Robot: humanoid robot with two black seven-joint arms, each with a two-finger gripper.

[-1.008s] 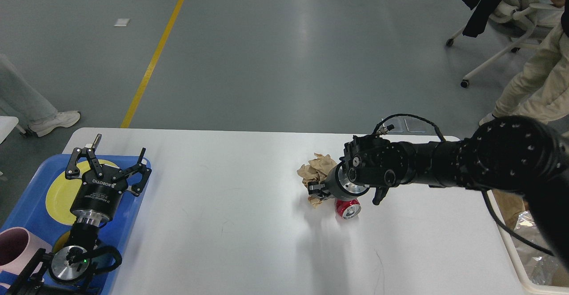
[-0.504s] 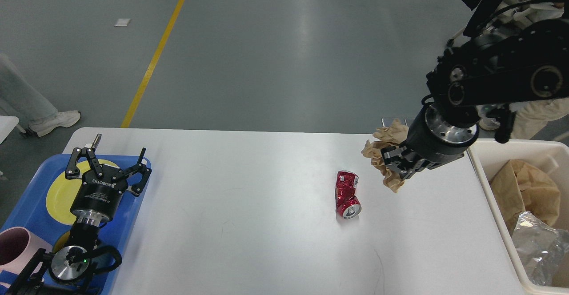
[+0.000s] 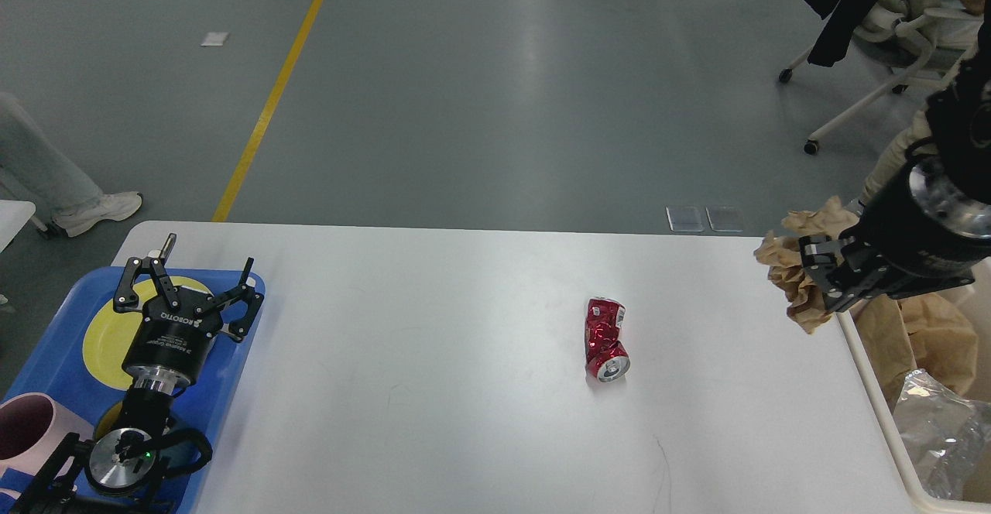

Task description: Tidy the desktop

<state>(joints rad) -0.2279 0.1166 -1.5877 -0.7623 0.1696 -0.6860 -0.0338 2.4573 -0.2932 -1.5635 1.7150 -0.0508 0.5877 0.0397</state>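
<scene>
At the far left, our left gripper [image 3: 203,288] hangs above the blue tray [image 3: 46,359], and its jaws stand wide apart with nothing between them. Directly under the open jaws lies a yellow plate [image 3: 104,337] in the tray. Behind the jaws, toward our body and near the wrist, we see a pink mug [image 3: 27,429] at the tray's near corner. The tray itself sits at the left end of the desktop [image 3: 433,359].

The desktop is the large white table surface, and it stretches from under the left jaws all the way to under the right jaws. To the right of the left jaws, well apart from them, a crushed red can [image 3: 606,339] lies on its side on the desktop, with its open top facing us. It is between the two grippers, nearer to the right one, and it touches neither of them.

Our right gripper [image 3: 819,282] is raised over the right edge of the desktop. Its jaws are clamped on a ball of crumpled brown paper [image 3: 797,282], which sticks out to the left of them and hangs clear of the surface. Below and to the right of these jaws stands a cream bin [image 3: 879,413], just beside the table edge. Inside it we see a brown paper bag [image 3: 933,344] and some clear plastic wrap [image 3: 941,436].
</scene>
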